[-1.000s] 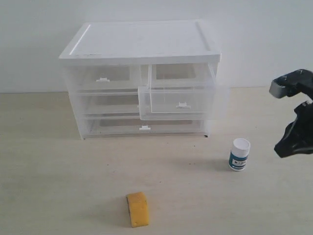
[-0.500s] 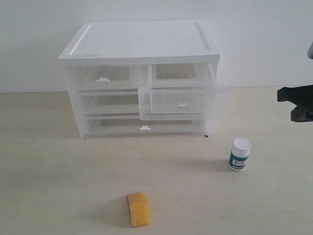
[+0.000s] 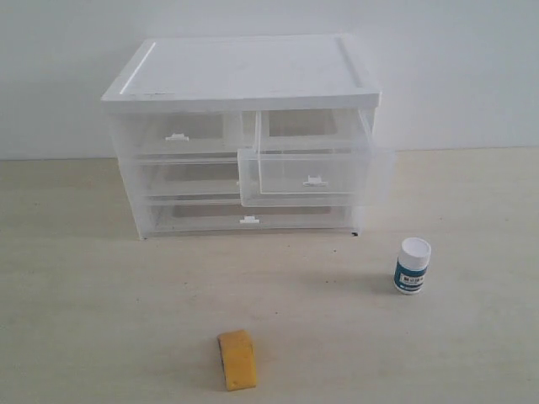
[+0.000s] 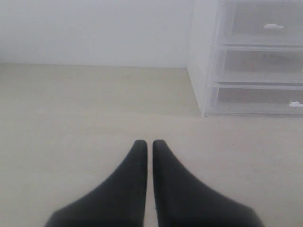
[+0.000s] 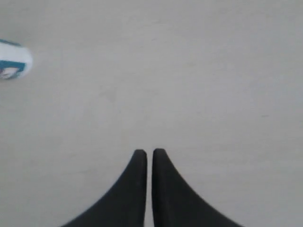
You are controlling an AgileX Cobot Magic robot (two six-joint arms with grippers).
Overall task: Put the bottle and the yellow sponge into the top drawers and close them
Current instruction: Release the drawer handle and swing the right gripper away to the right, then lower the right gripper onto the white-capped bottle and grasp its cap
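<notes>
Drawer cabinet (image 3: 244, 76): frosted translucent plastic body, opaque white plastic top, smooth with a slight sheen.
Top drawers (image 3: 312, 177): same translucent plastic, white plastic tabs.
Bottle (image 3: 412, 266): smooth white plastic, dark teal printed label.
Yellow sponge (image 3: 237, 359): porous foam, matt, rough.
Surface (image 3: 101, 311): pale, matt, faint wood-like grain.
Left hand (image 4: 147, 143), right hand (image 5: 146, 152): black, matt, smooth.

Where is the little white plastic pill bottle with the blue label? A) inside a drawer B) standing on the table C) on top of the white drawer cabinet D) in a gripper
B: the white pill bottle stands upright on the pale table, apart from the translucent drawer cabinet.
</notes>
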